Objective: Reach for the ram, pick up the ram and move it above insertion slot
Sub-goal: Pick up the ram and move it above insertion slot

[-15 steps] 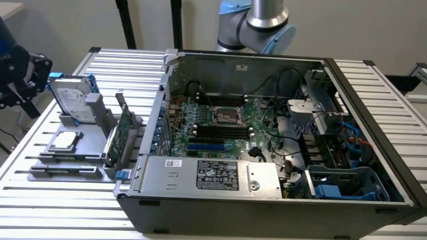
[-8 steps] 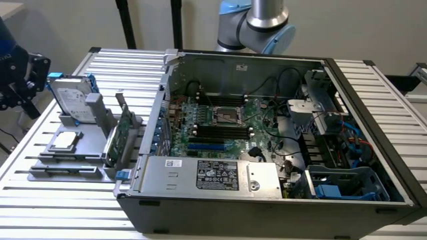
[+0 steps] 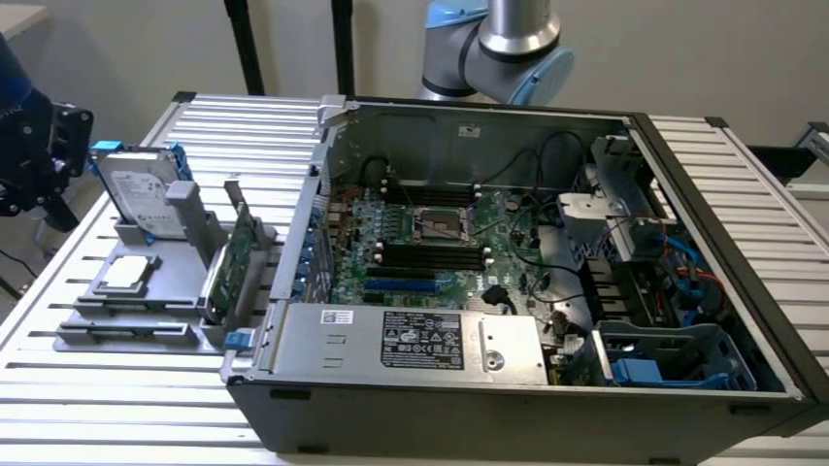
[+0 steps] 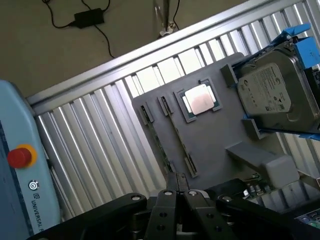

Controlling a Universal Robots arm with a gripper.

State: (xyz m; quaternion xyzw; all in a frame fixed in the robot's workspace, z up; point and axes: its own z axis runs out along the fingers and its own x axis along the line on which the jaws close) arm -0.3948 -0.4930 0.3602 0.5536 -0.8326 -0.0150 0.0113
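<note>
Step in hand is the reach, with no grasp made yet. The gripper (image 4: 178, 194) fingers look pressed together and pinch nothing, with the tips over the tray (image 4: 215, 145) edge, just off one end of the ram (image 4: 177, 135). The ram sits in its clips on the tray, standing on edge so it reads as a thin strip. It runs along the tray side away from the hard drive (image 4: 275, 95), near the gripper but not touched by it. Just beside the ram, toward the tray middle, the CPU (image 4: 201, 99) lies flat in its pocket. Beyond that, the hard drive is propped tilted in blue rails at the far tray side. The card (image 3: 231, 267) stands upright at the tray edge next to the case (image 3: 518, 388). The tray is on the bench (image 3: 116, 398) at the exterior view's left; whether it is touching the case wall or just beside it, cannot tell. Inside the case the black slots (image 3: 428, 255) lie next to the socket, well apart from the ram. Judgement: task barely begun, ram unlifted. The grasp calls for fingers spread wider than the stick is thick, squared across it near mid-length, and a straight descent, since the clips and CPU crowd it. A skewed pinch could lever the stick in its clips.
</note>
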